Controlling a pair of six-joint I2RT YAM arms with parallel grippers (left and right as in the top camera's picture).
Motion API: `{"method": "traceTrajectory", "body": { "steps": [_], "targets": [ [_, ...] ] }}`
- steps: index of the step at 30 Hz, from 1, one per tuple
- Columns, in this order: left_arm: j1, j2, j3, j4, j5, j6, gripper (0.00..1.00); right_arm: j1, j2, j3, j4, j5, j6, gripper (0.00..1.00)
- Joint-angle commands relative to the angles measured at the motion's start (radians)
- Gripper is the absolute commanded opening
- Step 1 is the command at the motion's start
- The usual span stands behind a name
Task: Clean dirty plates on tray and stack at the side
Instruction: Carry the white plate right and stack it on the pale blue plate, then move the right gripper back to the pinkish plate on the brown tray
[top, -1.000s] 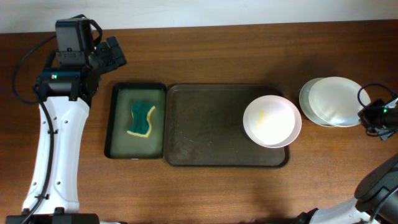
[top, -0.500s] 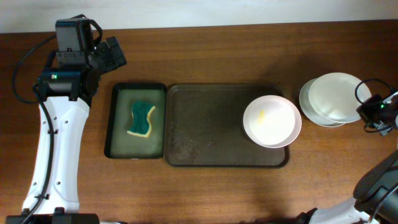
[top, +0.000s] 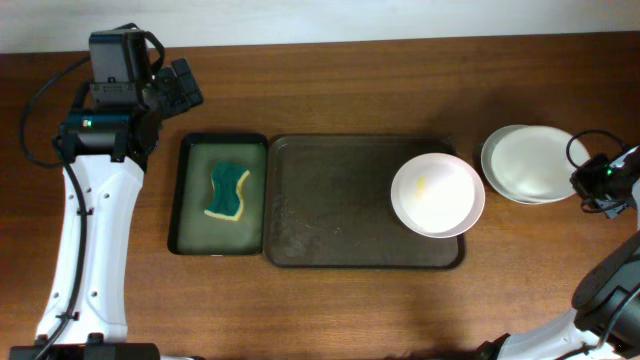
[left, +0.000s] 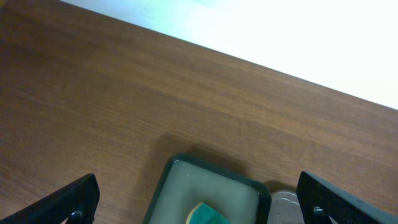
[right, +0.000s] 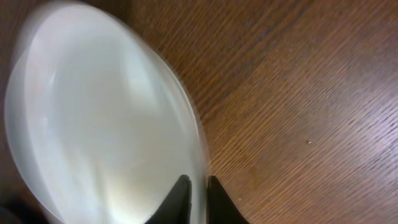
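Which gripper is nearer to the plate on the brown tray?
Right. The right gripper is right of that plate, at the edge of the top stacked plate; the left gripper is far off, beyond the green tray.

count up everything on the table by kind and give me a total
white plates: 3, one on the brown tray, two in a stack to its right
trays: 2, the brown tray and the green tray
sponge: 1, in the green tray
total: 6
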Motion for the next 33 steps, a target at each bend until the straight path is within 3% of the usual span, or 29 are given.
{"method": "traceTrajectory", "body": {
  "steps": [1, 5, 13, 20, 26, 33],
  "targets": [
    [0.001, -0.015, 0.021, 0.002, -0.007, -0.003, 0.99, 0.035, 0.003, 0.002, -0.003, -0.009, -0.011, 0.35],
    [0.001, -0.015, 0.021, 0.002, -0.008, -0.003, 0.99, 0.080, 0.003, 0.002, -0.048, -0.010, -0.047, 0.42],
    [0.001, -0.015, 0.021, 0.002, -0.007, -0.003, 0.99, 0.152, -0.005, 0.020, -0.220, -0.010, -0.048, 0.43],
    [0.001, -0.015, 0.021, 0.002, -0.008, -0.003, 0.99, 0.185, -0.006, 0.021, -0.367, -0.134, -0.171, 0.43],
    [0.001, -0.015, 0.021, 0.002, -0.007, -0.003, 0.99, 0.282, -0.006, 0.021, -0.413, -0.108, -0.201, 0.44],
    [0.001, -0.015, 0.021, 0.002, -0.008, -0.003, 0.99, 0.391, -0.006, 0.021, -0.416, 0.002, -0.200, 0.53]
  ]
}}
